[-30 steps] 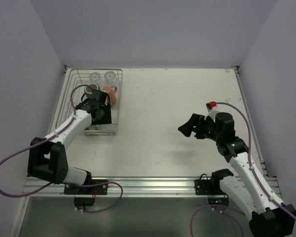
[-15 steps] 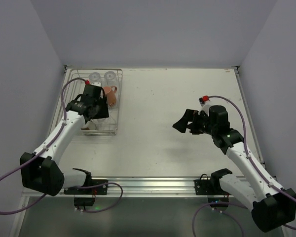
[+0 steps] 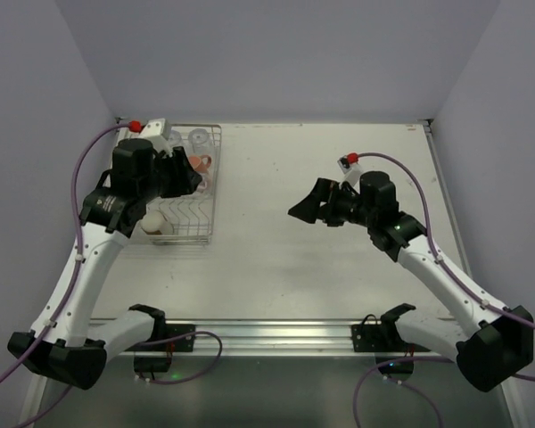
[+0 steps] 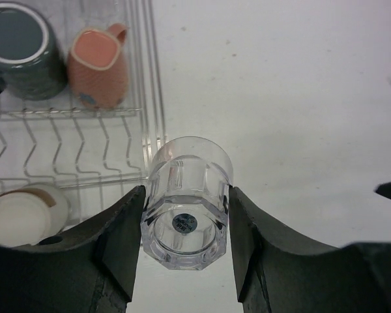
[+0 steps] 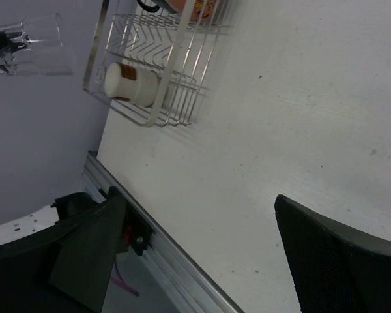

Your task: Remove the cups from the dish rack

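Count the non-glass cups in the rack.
3: dark green mug and pink mug side by side, pale cup at the near end of the dish rack. Others may be hidden.

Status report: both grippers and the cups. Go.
Left gripper shut on a clear glass, held in the air. Right gripper open, empty, over table. Green mug, pink mug and a pale cup in the dish rack. Nothing seen in the way.
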### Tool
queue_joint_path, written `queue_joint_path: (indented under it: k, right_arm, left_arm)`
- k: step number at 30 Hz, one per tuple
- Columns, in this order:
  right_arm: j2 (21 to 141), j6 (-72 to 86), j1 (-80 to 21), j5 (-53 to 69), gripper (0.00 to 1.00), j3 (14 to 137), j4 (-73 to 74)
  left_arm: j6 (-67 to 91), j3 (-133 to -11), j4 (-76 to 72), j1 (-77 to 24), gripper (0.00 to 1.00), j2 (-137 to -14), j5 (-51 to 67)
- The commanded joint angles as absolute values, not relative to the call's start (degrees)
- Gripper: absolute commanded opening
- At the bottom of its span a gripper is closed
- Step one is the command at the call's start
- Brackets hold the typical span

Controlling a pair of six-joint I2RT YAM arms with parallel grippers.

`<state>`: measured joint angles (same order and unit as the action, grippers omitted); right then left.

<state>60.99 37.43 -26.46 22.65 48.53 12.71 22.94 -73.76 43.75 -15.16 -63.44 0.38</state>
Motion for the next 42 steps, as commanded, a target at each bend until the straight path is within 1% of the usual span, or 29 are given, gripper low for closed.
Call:
queue_joint_path:
  k: [1,3,5,9,13,16,17,21,24,30,34,42]
  right_arm:
    - [62.6,44.7,-26.5,30.2,0.99,50.0,4.1]
    - [64.0,48.8,-26.5,32.9,0.99,48.9,1.5]
    - [64.3,52.1,-26.5,37.1,0.98,47.3,-4.7]
    - [62.7,61.1,-26.5,41.0,0.96,40.7,-20.7]
    - [63.8,66.3,-26.5,44.6,0.93,39.2,-30.5]
    - [67.2,71.4,-26.6,46.8,0.88,39.2,-38.3]
    - [67.9,74.5,-26.6,47.5,0.85,38.5,-40.8]
    - [71.4,78.5,-26.6,48.3,0.79,38.2,-49.6]
    - [72.2,79.4,-26.7,48.6,0.75,38.4,-51.2]
    - [74.7,79.5,-26.9,49.8,0.71,39.9,-53.3]
    - [76.6,79.6,-27.4,51.1,0.63,41.0,-55.2]
    - [81.1,82.3,-29.7,51.7,0.62,43.2,-59.8]
  left_arm:
    - [24.5,-72.4,33.8,-15.6,0.0,-59.9,16.4]
    - [26.0,-68.5,29.4,-15.6,0.0,-57.8,22.2]
    - [27.2,-65.7,23.3,-15.6,0.0,-55.8,26.1]
    - [30.1,-58.7,17.3,-15.6,0.0,-55.4,29.8]
    - [34.3,-53.4,8.5,-15.6,0.0,-54.6,34.5]
    - [37.2,-50.4,3.1,-15.6,0.0,-54.2,37.7]
    - [38.7,-49.6,1.5,-15.6,0.0,-54.0,39.2]
    - [42.4,-46.4,-7.0,-15.6,0.0,-53.6,41.6]
    - [45.2,-44.6,-11.2,-15.6,0.0,-54.1,43.1]
    - [50.9,-40.5,-18.6,-15.6,0.0,-54.8,45.7]
    - [53.0,-39.0,-22.1,-15.6,0.0,-54.7,46.6]
    - [54.8,-37.6,-25.0,-15.6,0.0,-55.8,47.6]
